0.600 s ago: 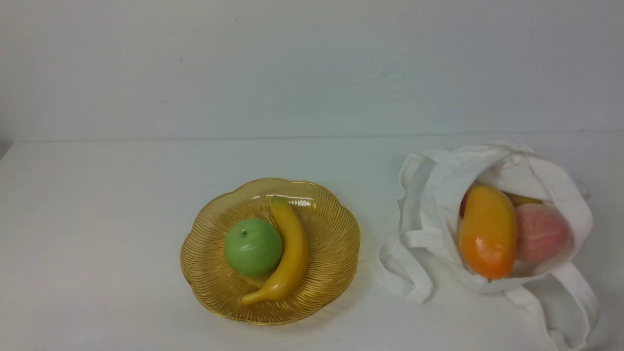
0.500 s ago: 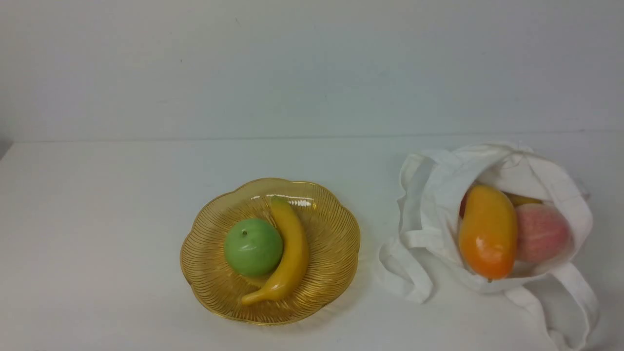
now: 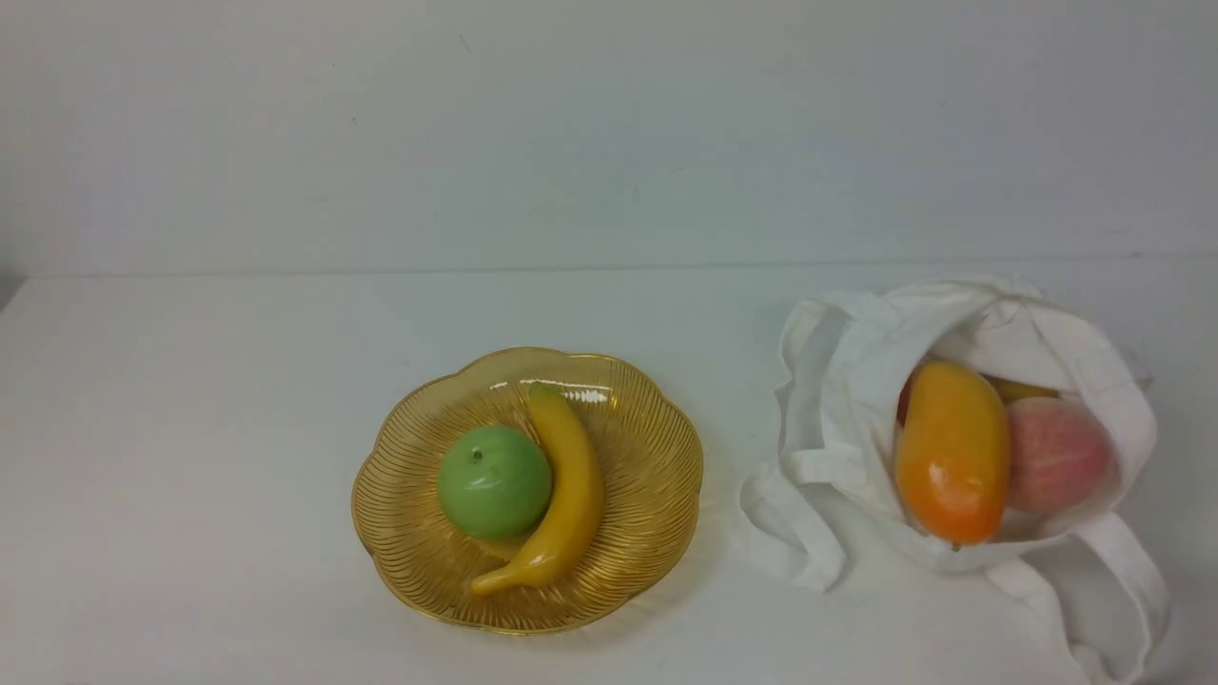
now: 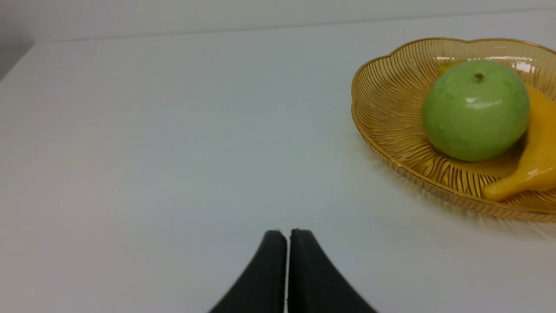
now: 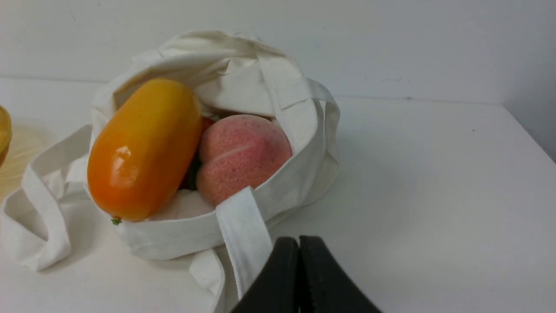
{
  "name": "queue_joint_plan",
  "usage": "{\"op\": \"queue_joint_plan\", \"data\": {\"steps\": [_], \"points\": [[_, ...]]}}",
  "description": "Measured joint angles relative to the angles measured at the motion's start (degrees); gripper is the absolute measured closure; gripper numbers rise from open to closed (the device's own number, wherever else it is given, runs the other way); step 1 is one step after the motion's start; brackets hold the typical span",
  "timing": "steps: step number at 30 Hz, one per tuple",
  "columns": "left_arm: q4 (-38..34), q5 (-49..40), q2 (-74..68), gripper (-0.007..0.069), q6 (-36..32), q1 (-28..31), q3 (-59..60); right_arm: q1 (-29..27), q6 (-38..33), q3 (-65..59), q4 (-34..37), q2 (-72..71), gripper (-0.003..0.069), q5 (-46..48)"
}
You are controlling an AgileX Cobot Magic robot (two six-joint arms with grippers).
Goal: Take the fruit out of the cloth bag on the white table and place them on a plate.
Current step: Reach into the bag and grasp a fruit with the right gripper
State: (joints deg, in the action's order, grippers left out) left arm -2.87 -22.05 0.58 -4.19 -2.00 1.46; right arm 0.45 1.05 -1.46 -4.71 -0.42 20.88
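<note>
The white cloth bag (image 3: 837,400) lies open at the right of the white table (image 3: 190,428). In it are an orange-yellow mango (image 3: 952,452), a pink peach (image 3: 1056,457), a sliver of red apple (image 3: 904,395) and a small yellow fruit (image 3: 1023,388). The amber plate (image 3: 657,476) at centre holds a green apple (image 3: 495,482) and a banana (image 3: 568,485). My left gripper (image 4: 286,232) is shut and empty, short of the plate (image 4: 391,113). My right gripper (image 5: 299,239) is shut and empty, just before the bag (image 5: 278,82), beside a strap (image 5: 245,230). Neither gripper shows in the front view.
A white wall (image 3: 609,133) rises behind the table. One of the bag's long straps (image 3: 1113,590) trails toward the front right corner, the other lies at its left. The table's left edge (image 4: 17,61) and right edge (image 5: 527,130) show in the wrist views.
</note>
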Motion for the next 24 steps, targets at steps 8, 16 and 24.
{"op": "queue_joint_plan", "data": {"steps": [8, 16, 24], "points": [[0.0, 0.0, 0.0, 0.0632, 0.0, 0.0, 0.0, 0.0, 0.2, -0.1, -0.7, 0.0, 0.0673, -1.0], [0.0, 0.0, 0.0, 0.0632, 0.0, 0.0, 0.0, 0.0, 7.9, -0.3, 17.9, 0.0, 0.0673, -16.2], [0.0, 0.0, 0.0, 0.0632, 0.0, 0.0, 0.0, 0.0, 10.1, -0.3, 23.1, 0.0, 0.0673, -19.3]]}}
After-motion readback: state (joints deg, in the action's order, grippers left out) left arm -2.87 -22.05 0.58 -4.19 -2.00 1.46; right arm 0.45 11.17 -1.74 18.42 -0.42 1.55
